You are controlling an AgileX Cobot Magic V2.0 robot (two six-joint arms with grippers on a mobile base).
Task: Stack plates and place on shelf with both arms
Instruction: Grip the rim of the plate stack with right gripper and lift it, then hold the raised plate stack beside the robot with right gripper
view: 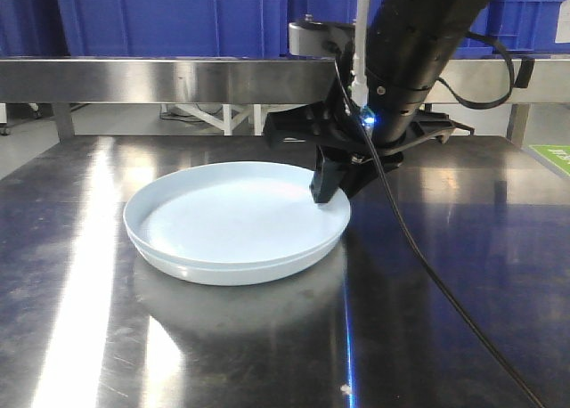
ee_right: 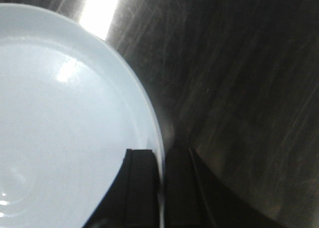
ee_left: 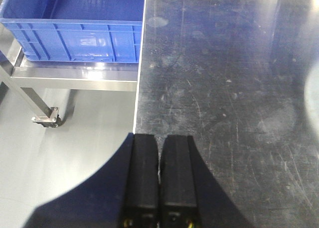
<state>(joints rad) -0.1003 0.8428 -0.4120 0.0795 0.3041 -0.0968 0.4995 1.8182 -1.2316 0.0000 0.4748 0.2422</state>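
The plates [view: 223, 221] are seen stacked, one nested in the other, about mid-counter and well in from the far edge of the steel counter [view: 463, 274]. The stack lies flat, and its reflection is thrown on the steel beneath.

The stack's right rim is taken by the right pincer [view: 328, 183]. In the right wrist view the pale rim is caught between the two dark fingers [ee_right: 143, 183], one inside the dish and the other outside over bare steel. The right pincer is therefore clenched on the plates. A black cable [view: 427, 265] is trailed from the right arm across the counter toward the near edge.

On the other side, the left pincer [ee_left: 159, 148] is clenched on nothing, its fingers pressed together, and is held over a side edge of the counter. A blue crate [ee_left: 75, 29] is seen on a lower steel rack [ee_left: 75, 73] beyond that edge. A sliver of pale plate is just caught at the far right of the left wrist view.
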